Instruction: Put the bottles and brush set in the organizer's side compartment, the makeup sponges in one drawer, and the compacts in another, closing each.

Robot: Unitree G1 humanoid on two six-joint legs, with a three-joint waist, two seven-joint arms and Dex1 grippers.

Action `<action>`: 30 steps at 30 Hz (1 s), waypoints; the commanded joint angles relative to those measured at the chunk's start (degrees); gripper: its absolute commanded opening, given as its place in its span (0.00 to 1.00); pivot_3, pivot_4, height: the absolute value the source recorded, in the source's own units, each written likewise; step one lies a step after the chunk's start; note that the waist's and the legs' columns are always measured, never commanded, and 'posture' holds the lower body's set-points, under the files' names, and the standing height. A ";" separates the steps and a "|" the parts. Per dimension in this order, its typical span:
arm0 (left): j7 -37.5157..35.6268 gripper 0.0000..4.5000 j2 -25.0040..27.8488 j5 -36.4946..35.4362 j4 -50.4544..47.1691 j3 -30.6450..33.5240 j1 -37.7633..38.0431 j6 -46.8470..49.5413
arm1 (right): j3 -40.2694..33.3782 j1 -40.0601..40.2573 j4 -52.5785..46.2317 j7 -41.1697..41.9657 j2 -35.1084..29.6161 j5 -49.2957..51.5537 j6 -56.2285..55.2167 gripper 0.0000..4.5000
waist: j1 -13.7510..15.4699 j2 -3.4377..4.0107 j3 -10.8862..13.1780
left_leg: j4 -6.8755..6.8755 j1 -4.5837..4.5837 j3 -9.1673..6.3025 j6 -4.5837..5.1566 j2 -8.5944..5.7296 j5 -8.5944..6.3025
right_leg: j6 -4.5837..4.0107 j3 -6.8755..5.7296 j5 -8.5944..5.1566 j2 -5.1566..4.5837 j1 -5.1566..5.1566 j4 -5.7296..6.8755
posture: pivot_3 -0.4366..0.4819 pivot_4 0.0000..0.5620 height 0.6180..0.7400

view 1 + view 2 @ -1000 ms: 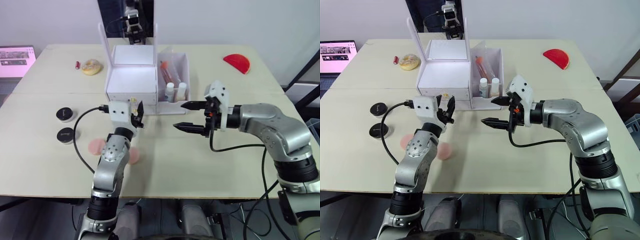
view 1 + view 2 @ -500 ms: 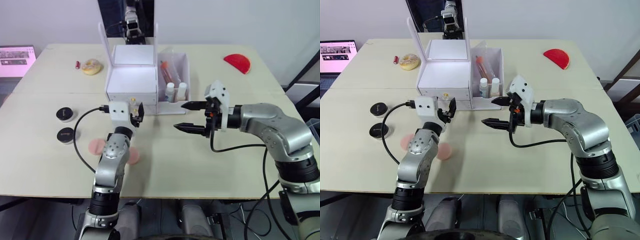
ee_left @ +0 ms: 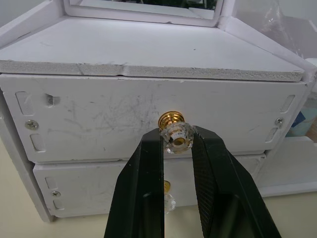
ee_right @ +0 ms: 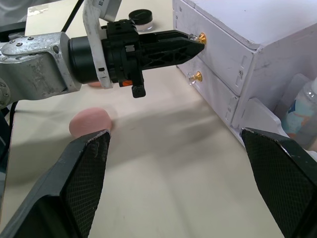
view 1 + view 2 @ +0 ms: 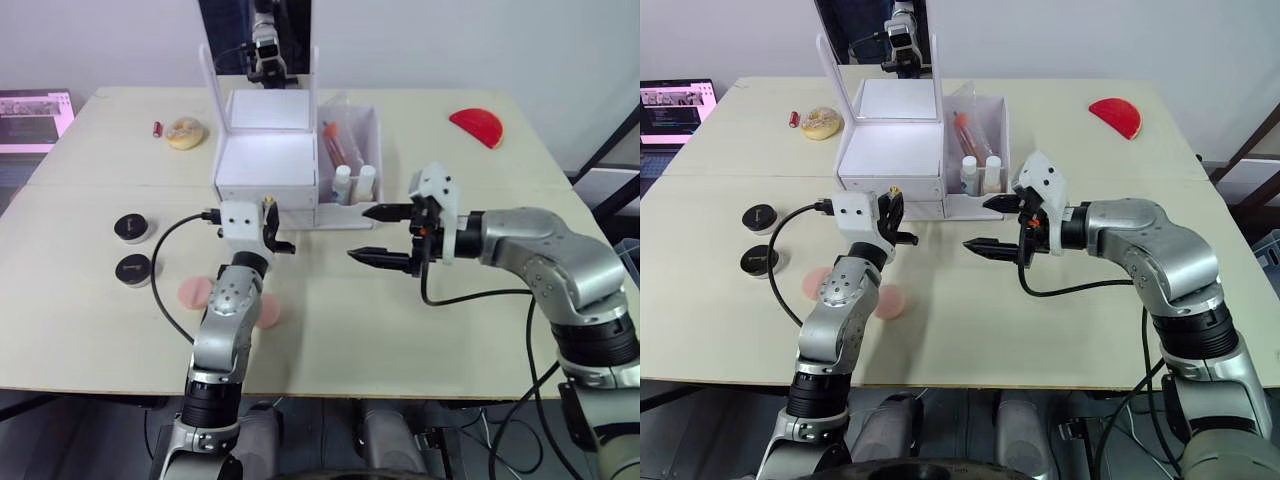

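1. The wide pale wooden desk [image 5: 420, 330] carried the tall white two-drawer organizer with a white side compartment [image 5: 265, 165], which stood directly ahead of the left end effector [image 3: 178, 148]; both drawers were shut.
2. The right end effector [image 5: 380, 233] hung with its fingers spread wide and empty, the side compartment just beyond it; the small white bottles [image 5: 353, 183] and the brush set in its clear sleeve [image 5: 333, 143] already stood inside.
3. Over the last second the left end effector had advanced from just short of the drawer front and narrowed its fingers, so they now pinched the crystal-and-brass knob of the upper drawer [image 3: 174, 133], touching it on both sides.
4. That change suggested the drawer-opening step was beginning: a straight pull back should slide the upper drawer out.
5. The two round pink makeup sponges [image 5: 196, 292] lay behind and below the left end effector, beside its forearm.
6. The two round black compacts [image 5: 131, 228] sat well apart to its outer side, so both drawer loads were still waiting.
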 commanded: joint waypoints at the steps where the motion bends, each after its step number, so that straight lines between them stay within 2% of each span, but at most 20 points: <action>1: -0.75 0.06 0.19 -0.24 -3.10 -0.39 0.35 -0.78 | -1.62 -0.31 -1.89 -0.05 -0.59 0.33 -0.03 1.00 | -0.01 0.00 0.00 | 0.00 0.00 0.00 0.00 0.00 0.00 | 0.00 0.00 0.00 0.00 0.00 0.00 | 0.48 0.27 1.00; 6: -3.55 0.06 2.19 -1.34 -8.17 -1.05 4.74 0.18 | -1.70 -0.06 -2.15 -0.09 -0.74 0.44 0.25 1.00 | -0.12 0.00 0.00 | -0.09 0.00 0.00 0.00 0.00 0.00 | 0.01 0.00 -0.01 0.00 -0.01 -0.11 | 0.48 0.27 1.00; 17: -13.19 0.06 9.78 -8.62 -20.84 -0.30 15.27 2.80 | -1.17 -0.99 -0.57 0.55 -0.77 -0.52 -0.72 1.00 | -0.01 0.02 0.01 | -0.14 -0.05 0.00 0.01 0.00 -0.01 | -0.02 0.00 -0.02 0.00 -0.02 -0.24 | 0.48 0.27 1.00; 23: -13.96 0.06 12.49 -10.82 -25.91 -0.08 19.68 5.12 | -0.86 -1.45 0.34 1.12 -0.49 -1.20 -1.33 1.00 | 0.04 0.02 0.02 | -0.11 -0.10 0.00 0.01 0.00 -0.01 | -0.02 0.00 -0.02 -0.01 -0.02 -0.27 | 0.48 0.27 1.00; 30: -14.37 0.06 13.47 -12.75 -27.79 0.27 21.03 7.02 | -0.69 -1.87 1.11 1.79 -0.34 -1.98 -1.91 1.00 | -0.03 0.03 0.02 | -0.12 -0.09 0.00 0.01 0.00 -0.01 | -0.03 0.00 -0.02 -0.01 -0.02 -0.28 | 0.48 0.27 1.00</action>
